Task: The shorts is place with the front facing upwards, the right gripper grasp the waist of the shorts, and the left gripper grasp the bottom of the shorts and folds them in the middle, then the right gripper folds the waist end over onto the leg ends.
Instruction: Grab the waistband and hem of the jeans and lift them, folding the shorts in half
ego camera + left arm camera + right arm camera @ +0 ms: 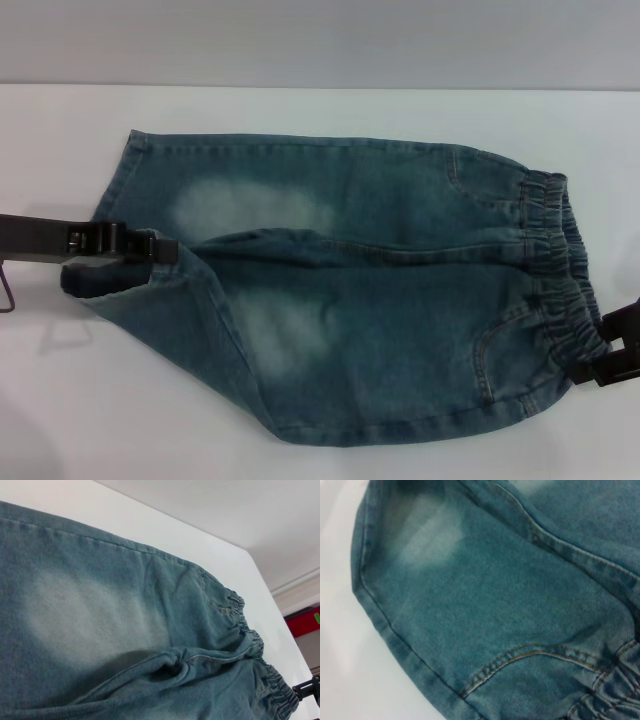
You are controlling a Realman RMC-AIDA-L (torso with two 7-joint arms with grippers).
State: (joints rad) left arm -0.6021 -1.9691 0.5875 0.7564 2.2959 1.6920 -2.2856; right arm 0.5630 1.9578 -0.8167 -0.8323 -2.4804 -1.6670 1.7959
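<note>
Nearest the front edge of the white bench [120, 420], the near leg of the shorts [400, 330] lies flat, its side seam running along toward the front right corner. The garment sprawls across the middle of the bench, front up. The waist of the shorts [565, 270] points to the right edge and the bottom of the shorts [125, 200] to the left edge.

At the near right, the right gripper [610, 355] sits at the near corner of the elastic band, touching it; whether its fingers are clenched on the cloth I cannot tell.

Farther back on the left, the left gripper [150, 247] reaches in level from the left edge, its fingers clenched on the hem of the near leg, which is lifted and curled there. The far leg lies flat behind, toward the back edge.

By my reading, the grasping step is done or nearly so and the lengthwise fold is at hand. Next, both grippers must lift together and carry the near leg over the far one, keeping the denim taut between them.
</note>
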